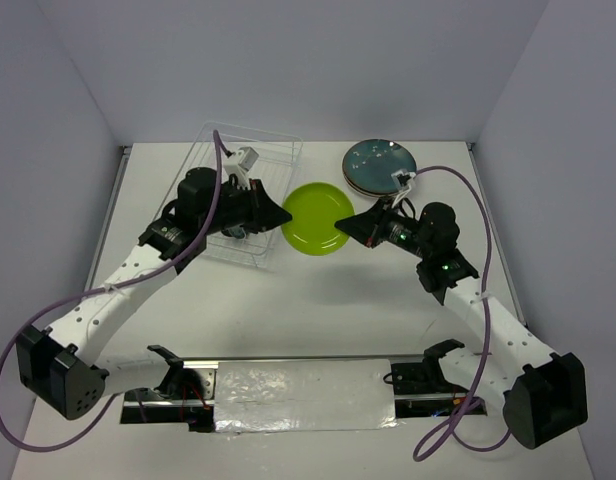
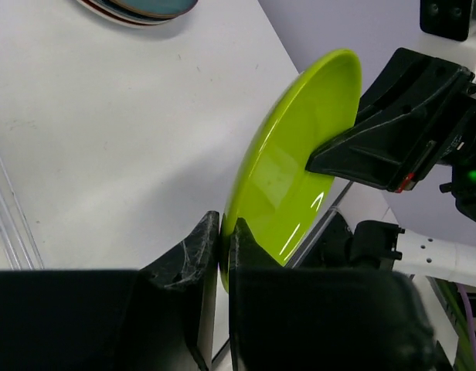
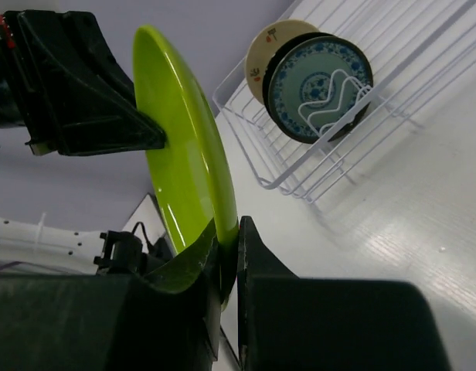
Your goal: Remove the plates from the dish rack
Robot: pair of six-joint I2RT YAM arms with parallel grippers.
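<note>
The lime green plate [image 1: 316,218] hangs above the table between my two grippers. My left gripper [image 1: 286,215] is shut on its left rim, and my right gripper [image 1: 341,226] is shut on its right rim. The left wrist view shows the plate [image 2: 292,170] pinched in my left gripper [image 2: 225,239]. The right wrist view shows it [image 3: 184,147] pinched in my right gripper [image 3: 236,232]. The dish rack [image 1: 250,150] stands at the back left. In the rack [image 3: 362,116] a small blue patterned plate [image 3: 319,89] and a small tan plate [image 3: 265,46] stand upright.
A stack of plates [image 1: 378,165] with a dark teal one on top lies on the table at the back right; its edge shows in the left wrist view [image 2: 137,9]. White walls close in the table at the back and sides.
</note>
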